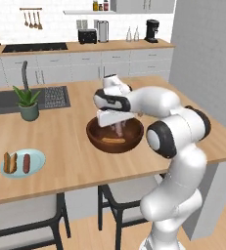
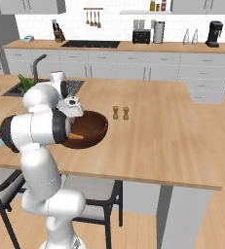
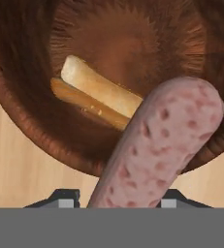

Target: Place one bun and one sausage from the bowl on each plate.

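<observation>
The gripper [image 1: 118,128] hangs over the wooden bowl [image 1: 97,139] with a sausage [image 3: 162,145] clamped between its two fingers [image 3: 65,197], the jaws roughly half closed around it; in the hand view the sausage runs up from between the fingertips, slanted, and hides part of the bowl beneath; directly below the gripper, on the bowl's floor, one bun [image 3: 100,92] lies split along its length, apart from the held sausage. Far off to the gripper's side, near the counter's front edge, the pale blue plate [image 1: 37,158] already carries a bun and a sausage side by side, so that serving looks done; the step in hand is, by my reading, the sausage for the second plate. I cannot make out the dark blue plate clearly; in the right base view something shows at the left edge behind the arm, too hidden to name. The next move calls for lifting the sausage clear of the bowl's rim without knocking it, carrying it to the plate that has no food yet, and lowering it flat before the jaws let go; the sausage is round and may roll, so a low release near the plate's middle seems wise; after that the remaining bun in the bowl needs fetching to join it.
</observation>
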{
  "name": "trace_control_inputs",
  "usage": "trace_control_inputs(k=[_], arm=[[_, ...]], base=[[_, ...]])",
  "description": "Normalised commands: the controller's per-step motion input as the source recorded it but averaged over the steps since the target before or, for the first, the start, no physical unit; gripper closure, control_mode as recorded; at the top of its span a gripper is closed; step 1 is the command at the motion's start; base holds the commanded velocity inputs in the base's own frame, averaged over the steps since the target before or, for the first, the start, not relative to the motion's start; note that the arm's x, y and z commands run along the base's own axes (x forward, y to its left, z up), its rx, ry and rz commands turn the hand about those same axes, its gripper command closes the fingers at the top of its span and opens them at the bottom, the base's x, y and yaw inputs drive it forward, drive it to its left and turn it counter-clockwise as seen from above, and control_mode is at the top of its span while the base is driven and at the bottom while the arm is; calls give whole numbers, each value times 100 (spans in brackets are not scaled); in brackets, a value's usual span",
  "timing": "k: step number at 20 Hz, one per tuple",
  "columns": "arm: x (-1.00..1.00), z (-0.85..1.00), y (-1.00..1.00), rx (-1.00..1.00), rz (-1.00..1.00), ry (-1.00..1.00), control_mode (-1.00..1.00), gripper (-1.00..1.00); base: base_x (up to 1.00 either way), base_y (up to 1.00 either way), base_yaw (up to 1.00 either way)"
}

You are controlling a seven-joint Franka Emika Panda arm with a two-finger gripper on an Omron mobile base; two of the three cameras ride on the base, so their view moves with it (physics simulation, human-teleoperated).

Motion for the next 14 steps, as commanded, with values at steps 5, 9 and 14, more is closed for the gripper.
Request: trace_control_inputs(k=[5,9,14], arm=[[-100,2,-24,0,22,-16,-100,100],[-100,-6,-20,-1,24,-19,-100,100],[-44,-2,-9,0,5,-1,-100,100]], base=[[0,0,0],[0,0,0],[0,0,0]])
